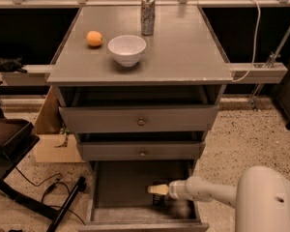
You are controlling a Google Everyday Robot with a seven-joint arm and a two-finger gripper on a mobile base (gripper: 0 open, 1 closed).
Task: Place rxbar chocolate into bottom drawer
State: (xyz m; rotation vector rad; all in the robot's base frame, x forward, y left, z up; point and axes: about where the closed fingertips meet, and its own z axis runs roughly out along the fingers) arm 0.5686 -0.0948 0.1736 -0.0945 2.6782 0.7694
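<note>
The bottom drawer [102,190] is dull grey, with a darker floor. Inside it, right of centre, the gripper [157,189] is cream-yellow on a white arm [210,193]. Just under the gripper, the rxbar chocolate [159,200] is black. Above the drawer, the grey worktop [183,47] carries a white bowl [127,49], an orange fruit [94,38] and a silver, mottled can [147,16]. Beside the drawer, the ground [241,134] is speckled beige.
</note>
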